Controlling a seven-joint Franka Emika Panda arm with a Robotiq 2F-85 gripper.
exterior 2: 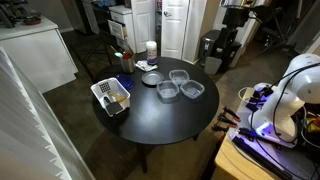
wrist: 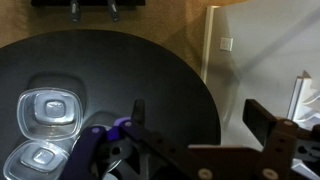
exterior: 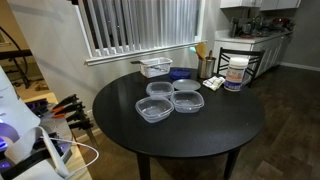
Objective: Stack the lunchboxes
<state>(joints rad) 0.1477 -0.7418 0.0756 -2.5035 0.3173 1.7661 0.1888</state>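
Note:
Three clear plastic lunchboxes lie side by side near the middle of the round black table (exterior: 230,125), in both exterior views: one (exterior: 153,110) (exterior 2: 193,90), another (exterior: 188,101) (exterior 2: 179,76), a third (exterior: 160,89) (exterior 2: 168,92). None is stacked on another. The wrist view shows two of them (wrist: 48,110) (wrist: 30,160) at the far left. My gripper (wrist: 200,112) shows in the wrist view and the second exterior view. It is open and empty, high above the table's edge and well to the side of the lunchboxes.
A white basket-like tray (exterior: 155,67) (exterior 2: 112,95) stands at the table's edge. A tall white labelled tub (exterior: 235,72) (exterior 2: 151,50), utensils in a holder (exterior: 205,62) and a small grey dish (exterior 2: 150,79) are nearby. Blinds, white doors and kitchen counters surround the table.

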